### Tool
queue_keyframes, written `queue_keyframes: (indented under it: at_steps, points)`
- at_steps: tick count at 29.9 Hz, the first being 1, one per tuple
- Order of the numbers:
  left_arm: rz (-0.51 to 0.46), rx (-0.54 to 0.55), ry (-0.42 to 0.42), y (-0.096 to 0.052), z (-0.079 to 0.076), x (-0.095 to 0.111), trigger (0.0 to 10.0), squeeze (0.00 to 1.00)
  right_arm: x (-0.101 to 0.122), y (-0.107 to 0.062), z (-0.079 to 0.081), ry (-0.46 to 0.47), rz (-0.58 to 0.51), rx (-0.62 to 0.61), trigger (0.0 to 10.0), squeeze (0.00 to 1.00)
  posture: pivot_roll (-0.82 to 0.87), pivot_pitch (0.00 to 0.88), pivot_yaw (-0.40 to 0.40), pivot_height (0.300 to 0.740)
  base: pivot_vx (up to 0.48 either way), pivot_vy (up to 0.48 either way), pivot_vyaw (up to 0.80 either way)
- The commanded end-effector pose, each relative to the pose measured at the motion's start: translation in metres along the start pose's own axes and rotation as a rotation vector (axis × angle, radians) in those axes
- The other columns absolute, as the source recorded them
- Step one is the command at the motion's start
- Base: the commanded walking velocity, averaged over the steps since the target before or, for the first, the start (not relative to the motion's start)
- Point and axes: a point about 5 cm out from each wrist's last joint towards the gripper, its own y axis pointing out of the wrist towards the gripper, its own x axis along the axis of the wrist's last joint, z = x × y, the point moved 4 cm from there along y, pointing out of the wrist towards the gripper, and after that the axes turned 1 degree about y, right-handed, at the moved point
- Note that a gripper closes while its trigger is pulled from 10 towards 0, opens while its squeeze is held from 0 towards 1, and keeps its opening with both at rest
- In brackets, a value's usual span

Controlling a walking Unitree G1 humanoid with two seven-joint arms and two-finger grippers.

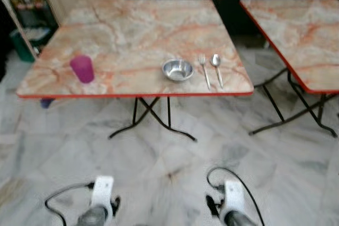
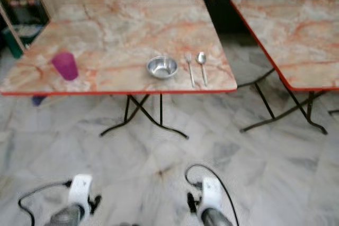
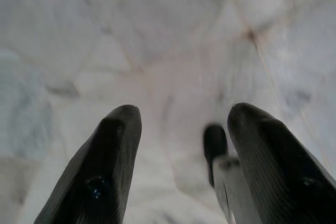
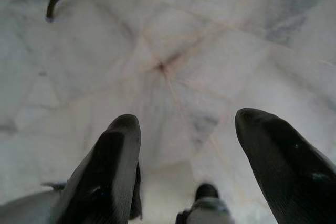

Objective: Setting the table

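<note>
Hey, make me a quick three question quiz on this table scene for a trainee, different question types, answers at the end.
1. True or false: the fork lies between the bowl and the spoon.
2. Multiple choice: the purple cup stands A) inside the bowl, B) near the table's front left corner, C) on the floor.
3. Fill in: the left end effector and right end effector both hang over the ____, fingers apart, holding nothing.

Key: 1 true; 2 B; 3 floor.
</note>
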Motion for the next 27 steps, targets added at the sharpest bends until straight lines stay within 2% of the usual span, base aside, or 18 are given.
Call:
queue_keyframes:
  at_steps: [1, 22, 27]
  points:
    - [0.02, -0.012, -0.005, -0.0008, -0.0069, -0.0067, 10.0, 0.0, -0.0058, -0.0032, -0.0139, -0.005, 0.02, -0.036, 10.0, 0.0, 0.04, 0.12, -0.019, 0.74, 0.416, 0.0, 0.0]
    - [0.025, -0.01, -0.007, -0.0009, -0.0078, -0.0082, 10.0, 0.0, -0.0109, -0.0044, -0.0152, -0.012, 0.04, -0.033, 10.0, 0.0, 0.05, 0.128, -0.025, 0.74, 0.418, 0.0, 0.0]
    - [0.028, 0.013, -0.002, -0.0012, -0.0037, -0.0091, 10.0, 0.0, -0.0099, -0.004, -0.0147, -0.014, 0.039, -0.032, 10.0, 0.0, 0.05, 0.122, -0.024, 0.74, 0.236, 0.0, 0.0]
